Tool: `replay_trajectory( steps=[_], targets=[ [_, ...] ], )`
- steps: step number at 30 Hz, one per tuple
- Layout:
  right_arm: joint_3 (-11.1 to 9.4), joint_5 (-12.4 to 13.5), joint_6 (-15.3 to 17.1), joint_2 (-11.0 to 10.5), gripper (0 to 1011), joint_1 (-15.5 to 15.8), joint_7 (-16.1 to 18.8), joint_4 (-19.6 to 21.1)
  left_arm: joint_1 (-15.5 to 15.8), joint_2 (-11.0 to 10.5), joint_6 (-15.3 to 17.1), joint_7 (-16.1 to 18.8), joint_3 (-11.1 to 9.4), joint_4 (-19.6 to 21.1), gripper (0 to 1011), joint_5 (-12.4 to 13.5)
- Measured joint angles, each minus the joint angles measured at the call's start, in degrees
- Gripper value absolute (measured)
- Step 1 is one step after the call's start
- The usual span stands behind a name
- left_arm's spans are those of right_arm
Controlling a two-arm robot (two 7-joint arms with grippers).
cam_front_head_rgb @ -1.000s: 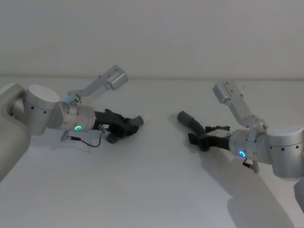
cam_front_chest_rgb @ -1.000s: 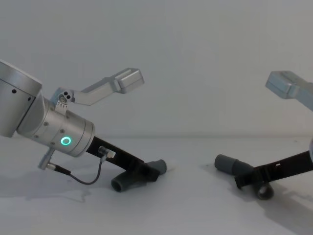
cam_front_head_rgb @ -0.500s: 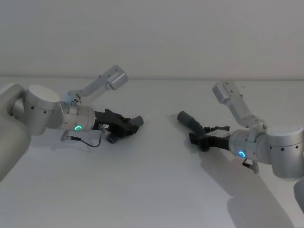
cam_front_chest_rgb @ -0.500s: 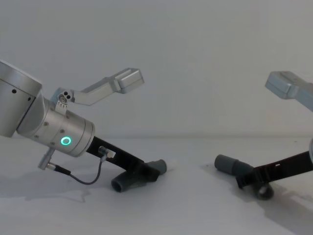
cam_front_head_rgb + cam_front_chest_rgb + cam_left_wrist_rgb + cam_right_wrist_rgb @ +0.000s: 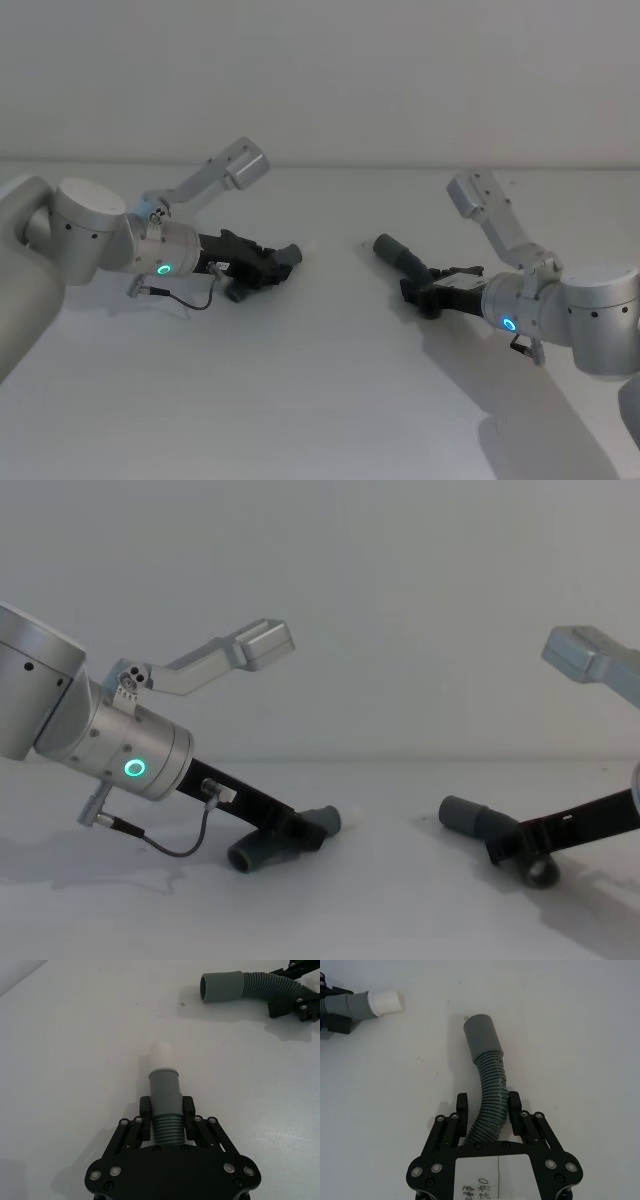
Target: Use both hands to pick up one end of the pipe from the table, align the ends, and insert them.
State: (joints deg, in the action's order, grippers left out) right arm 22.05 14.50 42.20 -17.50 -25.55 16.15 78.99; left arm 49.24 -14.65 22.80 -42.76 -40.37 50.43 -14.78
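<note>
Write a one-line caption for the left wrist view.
Left gripper clamps a ribbed hose behind its white-tipped cuff, on the table.

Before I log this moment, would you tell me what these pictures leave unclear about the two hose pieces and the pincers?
- Left hose piece: its rear end is hidden in the left wrist view by the left pincer.
- Right hose piece: its tail runs under the right pincer in the right wrist view.
- Head view: both grips are too small to judge.
- Chest view: the right arm is cut off by the right edge.

robot lab, bare white table (image 5: 320, 400), blank wall (image 5: 320, 70)
</note>
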Motion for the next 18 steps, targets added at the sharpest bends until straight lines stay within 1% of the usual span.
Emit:
replay_trajectory(
  steps=[18],
  targets=[
    [0.0, 0.0, 0.0, 0.0, 353, 0.0, 0.0, 0.0, 0.0, 0.0, 0.0, 0.0, 0.0, 0.0, 366, 0.0]
  ],
)
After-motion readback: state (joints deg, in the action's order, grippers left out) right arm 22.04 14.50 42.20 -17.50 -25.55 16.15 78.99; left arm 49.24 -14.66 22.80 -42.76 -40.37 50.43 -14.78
